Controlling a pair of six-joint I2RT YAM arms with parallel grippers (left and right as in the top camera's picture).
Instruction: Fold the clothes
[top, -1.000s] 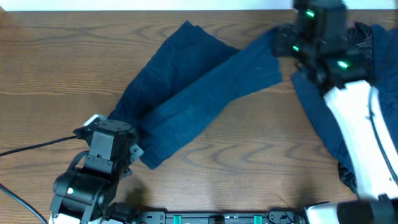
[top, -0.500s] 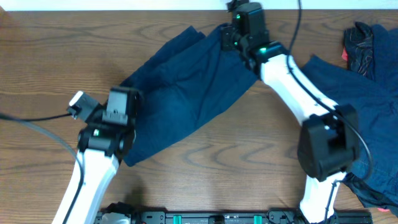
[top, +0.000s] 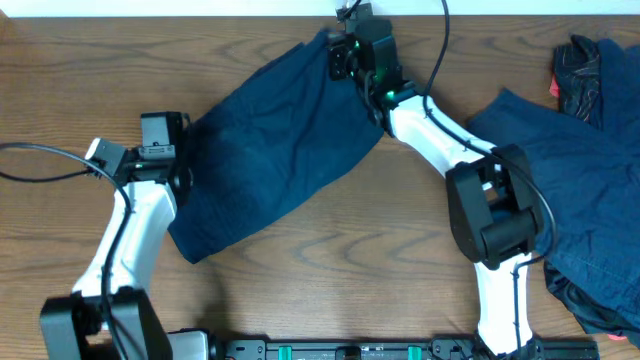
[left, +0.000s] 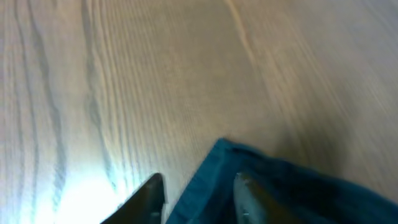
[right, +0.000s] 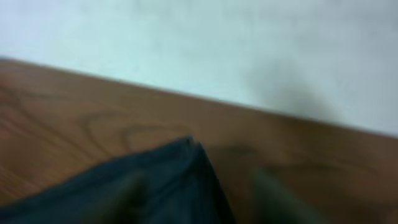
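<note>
Swinging across, both claws, left (top: 165, 135) and right (top: 348, 55), now release the shorts (top: 275, 140) doubled over on desk (top: 350, 270): first fold looks made.

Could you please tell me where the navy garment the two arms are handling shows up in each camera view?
Overhead: navy garment spread diagonally at centre.
Left wrist: its corner at bottom right, between the left claw fingers.
Right wrist: a blurred edge at bottom left.
Shared landmark: the wooden table.
</note>
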